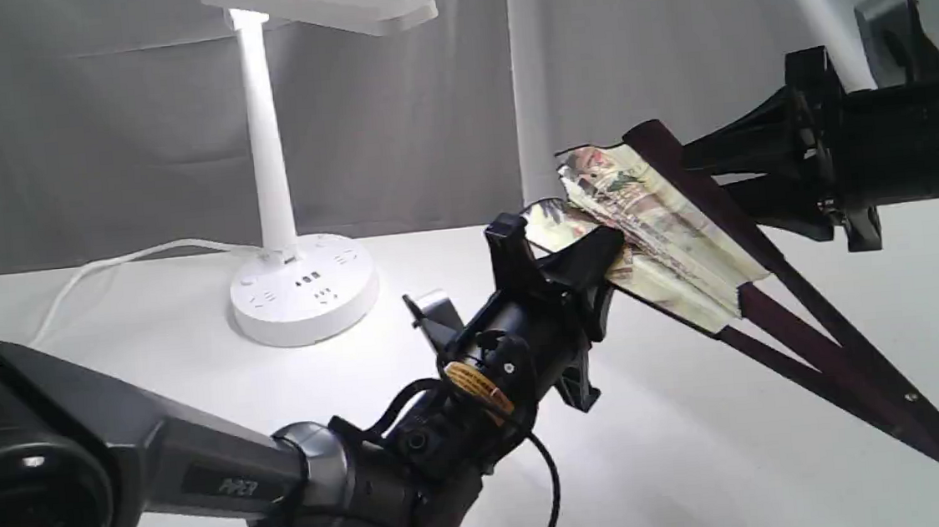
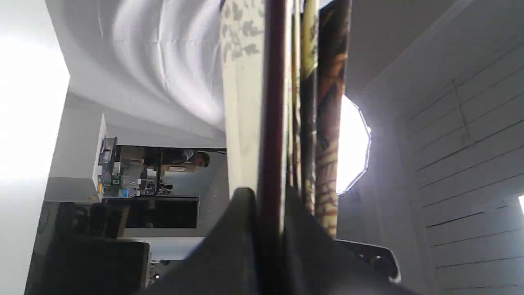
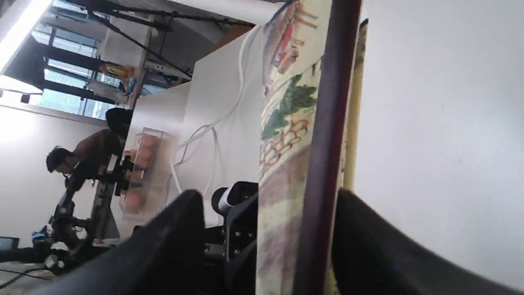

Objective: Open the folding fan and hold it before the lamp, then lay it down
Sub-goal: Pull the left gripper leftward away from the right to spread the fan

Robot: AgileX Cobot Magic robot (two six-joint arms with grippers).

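The folding fan is in your left pincer, which is closed tight on it. In the left wrist view the two dark fingers squeeze a dark red rib and the folds next to it. Your right pincer is partly open. The fan's top dark red stick runs between its fingers; one finger sits close by the stick and the other is well apart from it. So, as far as I can tell, only the left pincer holds the fan. The fan hangs in the air above the bench, open just a little, with its pointed end slanting down toward the bench. I cannot tell if that end touches. The lamp stands off to the left, well apart from the fan, so the fan is not in front of it yet. Be careful here. The long fan could tip or spin in that one small grip and drop. The folds could slide shut too. And if you move the right pincer sideways, a finger could bump the stick and knock the fan loose.
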